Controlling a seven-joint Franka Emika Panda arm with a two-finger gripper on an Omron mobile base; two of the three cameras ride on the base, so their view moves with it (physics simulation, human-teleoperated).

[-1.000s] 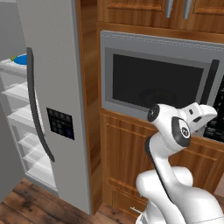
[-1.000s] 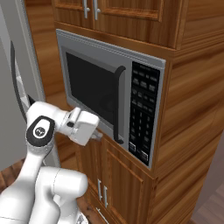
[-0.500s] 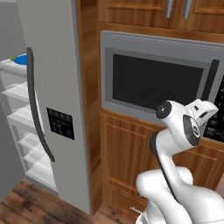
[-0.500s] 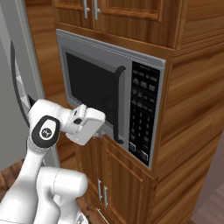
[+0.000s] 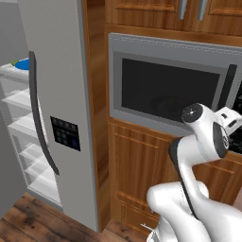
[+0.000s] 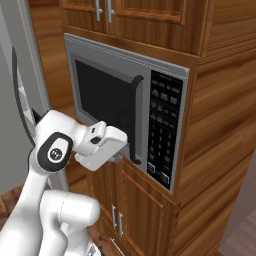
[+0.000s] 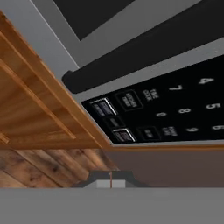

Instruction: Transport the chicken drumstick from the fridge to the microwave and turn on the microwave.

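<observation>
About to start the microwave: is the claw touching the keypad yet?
Apart. In the hand view the shut claw sits low, with a band of mostly floor and wall showing between its tips and the microwave keypad.

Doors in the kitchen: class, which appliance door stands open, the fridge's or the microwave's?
The fridge: its door is swung out, baring white shelves. The microwave door lies shut, flush with its frame.
</observation>
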